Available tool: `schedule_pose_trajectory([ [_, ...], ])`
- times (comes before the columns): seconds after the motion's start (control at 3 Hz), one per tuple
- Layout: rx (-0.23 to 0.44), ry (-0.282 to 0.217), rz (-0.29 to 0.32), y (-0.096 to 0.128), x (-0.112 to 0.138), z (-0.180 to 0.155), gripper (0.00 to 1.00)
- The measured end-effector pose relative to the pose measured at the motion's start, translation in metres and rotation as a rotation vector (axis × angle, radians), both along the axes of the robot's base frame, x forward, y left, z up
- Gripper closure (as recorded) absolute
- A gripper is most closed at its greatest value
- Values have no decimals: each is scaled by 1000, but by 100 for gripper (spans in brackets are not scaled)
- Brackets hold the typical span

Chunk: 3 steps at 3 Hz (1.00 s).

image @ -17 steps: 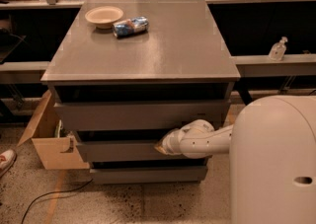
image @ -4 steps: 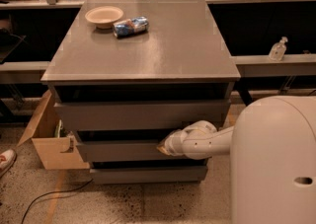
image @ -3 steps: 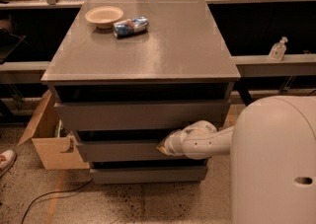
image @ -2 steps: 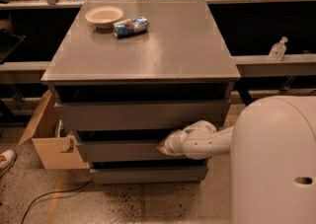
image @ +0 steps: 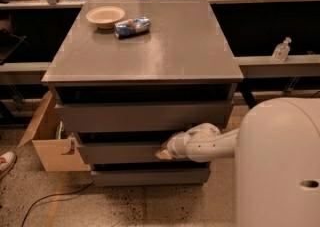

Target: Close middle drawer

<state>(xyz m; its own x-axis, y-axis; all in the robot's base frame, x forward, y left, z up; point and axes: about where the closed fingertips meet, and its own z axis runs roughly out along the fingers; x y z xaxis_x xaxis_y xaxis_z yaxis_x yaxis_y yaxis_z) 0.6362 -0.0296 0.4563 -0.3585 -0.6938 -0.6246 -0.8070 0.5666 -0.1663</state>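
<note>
The grey cabinet (image: 145,51) has three drawer fronts stacked below its top. The middle drawer (image: 120,152) is the flat grey handle-less front in the middle row; a dark gap shows above it. My gripper (image: 164,154) is at the end of the white arm, which reaches in from the right. The gripper rests against the right part of the middle drawer's front. The taller top drawer front (image: 140,117) is above it and the slimmer bottom drawer front (image: 150,176) is below it.
A cream bowl (image: 105,16) and a blue-and-white packet (image: 132,26) lie on the cabinet top at the back left. An open cardboard box (image: 50,141) stands on the floor left of the cabinet. A sanitiser bottle (image: 281,50) stands on the right ledge. My white body (image: 280,166) fills the lower right.
The gripper has shifted very slightly to the right along with the middle drawer front over the last seconds; in the last second it has been opening.
</note>
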Motion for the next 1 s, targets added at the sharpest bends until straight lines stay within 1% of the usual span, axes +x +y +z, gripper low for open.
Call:
schedule_pose_trajectory([
  [0.33, 1, -1, -1, 0, -4, 0, 0],
  [1.0, 2, 0, 0, -1, -18, 2, 0],
])
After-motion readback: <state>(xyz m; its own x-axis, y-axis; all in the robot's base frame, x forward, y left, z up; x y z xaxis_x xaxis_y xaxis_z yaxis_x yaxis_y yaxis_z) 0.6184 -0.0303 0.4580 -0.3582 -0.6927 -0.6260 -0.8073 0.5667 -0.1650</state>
